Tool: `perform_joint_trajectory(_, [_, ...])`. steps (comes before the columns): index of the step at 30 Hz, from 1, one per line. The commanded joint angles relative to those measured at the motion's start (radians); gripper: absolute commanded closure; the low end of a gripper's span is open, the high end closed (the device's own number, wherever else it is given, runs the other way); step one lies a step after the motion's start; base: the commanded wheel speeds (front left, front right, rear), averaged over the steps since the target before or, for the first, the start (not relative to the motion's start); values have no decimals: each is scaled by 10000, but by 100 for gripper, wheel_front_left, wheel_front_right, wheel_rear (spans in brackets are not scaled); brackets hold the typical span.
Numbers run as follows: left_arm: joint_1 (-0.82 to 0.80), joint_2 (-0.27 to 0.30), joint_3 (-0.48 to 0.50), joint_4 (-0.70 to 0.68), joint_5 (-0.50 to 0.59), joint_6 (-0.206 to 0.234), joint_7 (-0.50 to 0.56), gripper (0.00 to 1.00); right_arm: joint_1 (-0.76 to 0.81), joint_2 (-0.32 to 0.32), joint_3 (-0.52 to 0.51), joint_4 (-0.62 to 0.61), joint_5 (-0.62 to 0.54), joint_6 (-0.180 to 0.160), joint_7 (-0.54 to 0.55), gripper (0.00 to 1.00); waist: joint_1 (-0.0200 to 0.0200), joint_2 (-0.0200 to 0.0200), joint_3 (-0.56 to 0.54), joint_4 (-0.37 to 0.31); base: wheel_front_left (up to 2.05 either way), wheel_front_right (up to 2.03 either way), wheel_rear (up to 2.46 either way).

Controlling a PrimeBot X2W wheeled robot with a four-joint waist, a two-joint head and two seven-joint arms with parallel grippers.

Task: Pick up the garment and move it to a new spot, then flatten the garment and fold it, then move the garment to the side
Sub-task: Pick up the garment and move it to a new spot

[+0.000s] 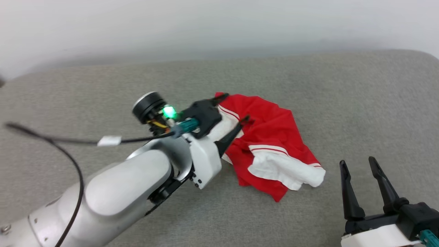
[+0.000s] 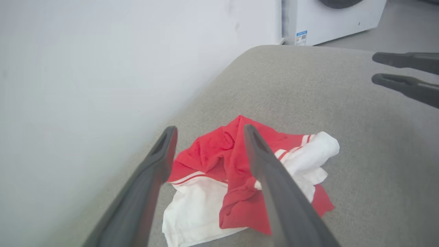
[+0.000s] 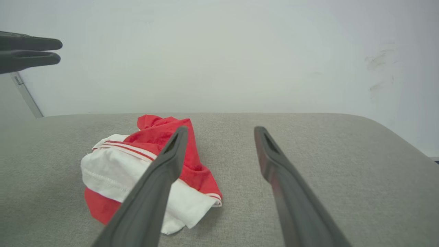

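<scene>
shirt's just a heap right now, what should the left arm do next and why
Probably lower the left gripper onto an edge of the garment and close, to start spreading it flat. Its jaws stand open above the heap with nothing in them, the garment lies crumpled with a white sleeve bunched up, and the right gripper sits open, apart from the cloth.

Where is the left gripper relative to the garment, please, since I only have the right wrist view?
Observer: In the head view the left gripper hangs over the garment's left part, jaws open, holding nothing.
Operator: Is there more white fabric than I see?
Observer: Yes, the left wrist view shows a second white sleeve on the left arm's side.
Operator: And my own arm?
Observer: The right gripper stands open, right of the garment, apart from it.
</scene>
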Motion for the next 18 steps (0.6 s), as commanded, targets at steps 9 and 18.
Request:
perform_joint_trajectory(9, [2241, 769, 1469, -595, 600, 3484, -2683, 0, 508, 25, -127, -46, -136, -7, -21, 0, 1, -1, -753, 905, 0, 0, 0])
perform_joint_trajectory(18, [4478, 639, 3036, -1030, 1121, 5344, -3007, 0, 763, 27, -283, -95, -96, -7, -21, 0, 1, -1, -999, 1254, 0, 0, 0])
